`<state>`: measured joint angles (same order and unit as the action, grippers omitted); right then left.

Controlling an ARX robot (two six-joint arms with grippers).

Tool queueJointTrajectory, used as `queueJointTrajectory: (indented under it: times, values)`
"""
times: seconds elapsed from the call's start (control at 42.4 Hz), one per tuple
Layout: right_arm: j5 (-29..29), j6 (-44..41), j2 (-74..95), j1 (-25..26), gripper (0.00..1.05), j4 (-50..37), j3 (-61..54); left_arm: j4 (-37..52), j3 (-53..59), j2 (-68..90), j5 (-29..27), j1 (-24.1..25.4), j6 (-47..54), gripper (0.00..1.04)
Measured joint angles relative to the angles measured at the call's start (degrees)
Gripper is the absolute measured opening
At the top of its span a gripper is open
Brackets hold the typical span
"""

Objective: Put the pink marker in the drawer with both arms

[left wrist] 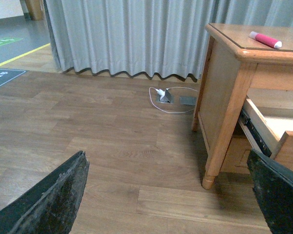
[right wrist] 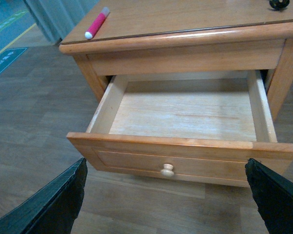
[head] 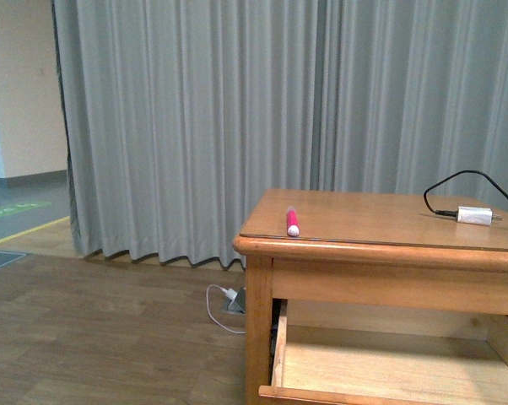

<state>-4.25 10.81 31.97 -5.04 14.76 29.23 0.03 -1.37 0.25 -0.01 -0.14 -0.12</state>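
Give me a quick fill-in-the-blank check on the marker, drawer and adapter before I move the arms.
1. The pink marker lies on the ____ of the cabinet.
2. The drawer is pulled ____.
3. In the front view, the white adapter sits to the marker's ____.
4. The drawer front carries one round wooden ____.
Missing words: top; open; right; knob.
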Motion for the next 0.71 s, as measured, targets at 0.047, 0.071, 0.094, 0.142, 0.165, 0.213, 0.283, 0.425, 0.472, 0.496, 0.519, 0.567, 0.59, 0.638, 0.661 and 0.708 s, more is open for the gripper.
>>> queueJointTrajectory:
  times: [0.047, 0.071, 0.094, 0.142, 0.165, 0.213, 0.283, 0.425, 0.472, 0.496, 0.519, 0.567, 0.59, 0.638, 0.661, 0.708]
  values:
    - [0.04, 0.31, -0.17, -0.11, 0.96, -0.02, 0.00, 0.00, 0.00, 0.00, 0.00, 0.00, 0.00, 0.99]
    - [0.07, 0.44, -0.26, -0.11, 0.96, -0.02, 0.00, 0.00, 0.00, 0.00, 0.00, 0.00, 0.00, 0.99]
    - [0.09, 0.52, -0.28, -0.11, 0.96, 0.00, 0.00, 0.00, 0.00, 0.00, 0.00, 0.00, 0.00, 0.99]
    - [0.09, 0.61, -0.33, -0.13, 0.96, -0.02, 0.00, 0.00, 0.00, 0.00, 0.00, 0.00, 0.00, 0.99]
    - [0.09, 0.63, -0.33, -0.13, 0.96, -0.02, 0.00, 0.00, 0.00, 0.00, 0.00, 0.00, 0.00, 0.99]
    - [0.09, 0.63, -0.33, -0.13, 0.96, 0.00, 0.00, 0.00, 0.00, 0.00, 0.00, 0.00, 0.00, 0.99]
    - [0.09, 0.66, -0.33, -0.15, 0.96, -0.02, 0.00, 0.00, 0.00, 0.00, 0.00, 0.00, 0.00, 0.99]
    - [0.09, 0.66, -0.33, -0.15, 0.96, -0.02, 0.00, -0.76, -0.09, 0.35, -0.96, -0.46, -0.33, 0.99]
    - [0.11, 0.66, -0.33, -0.15, 0.96, -0.02, 0.00, -3.69, -0.83, 1.62, -4.02, -2.01, -0.85, 0.99]
    - [0.09, 0.66, -0.33, -0.15, 0.96, -0.02, 0.00, -4.63, -1.18, 2.73, -5.62, -3.15, -1.05, 0.99]
    - [0.09, 0.66, -0.35, -0.15, 0.96, -0.02, 0.00, -5.11, -1.51, 3.98, -6.75, -4.42, -1.22, 0.99]
    - [0.09, 0.66, -0.37, -0.15, 0.96, -0.02, 0.00, -5.11, -2.25, 6.75, -9.60, -7.32, -1.31, 0.99]
    - [0.09, 0.66, -0.37, -0.15, 0.96, -0.02, 0.00, -4.74, -2.80, 8.22, -10.69, -8.79, -1.44, 0.99]
    - [0.09, 0.66, -0.37, -0.15, 0.96, 0.00, 0.00, -3.15, -4.37, 11.45, -12.20, -11.45, -1.81, 0.99]
    - [0.09, 0.68, -0.37, -0.15, 0.96, -0.02, 0.00, -2.03, -5.44, 13.22, -12.74, -12.55, -1.97, 0.99]
    - [0.09, 0.68, -0.37, -0.15, 0.96, 0.00, 0.00, 2.36, -8.92, 19.12, -13.35, -14.60, -2.10, 0.99]
